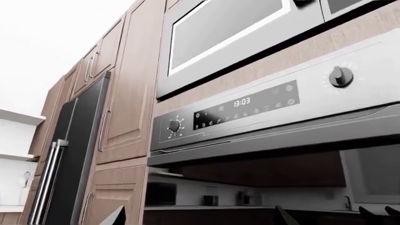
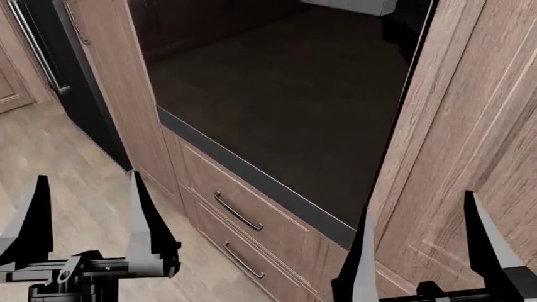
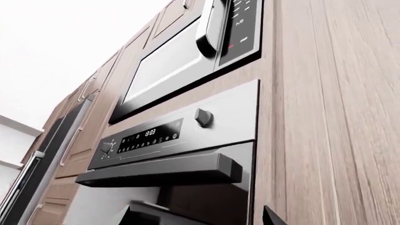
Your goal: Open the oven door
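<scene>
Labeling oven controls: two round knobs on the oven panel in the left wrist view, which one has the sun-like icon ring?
The smaller knob, at the fridge-side end of the control panel, left of the 13:03 clock. The other knob is larger, dark, ringed only by faint ticks.

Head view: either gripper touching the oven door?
No. Left gripper and right gripper both hang open, short of the oven door.

The digits "13:03" were shown in white on the dark glossy display strip (image 1: 247,109) of the grey oven control panel (image 1: 275,101). Small white icons beside them were too tiny to be read.
</scene>
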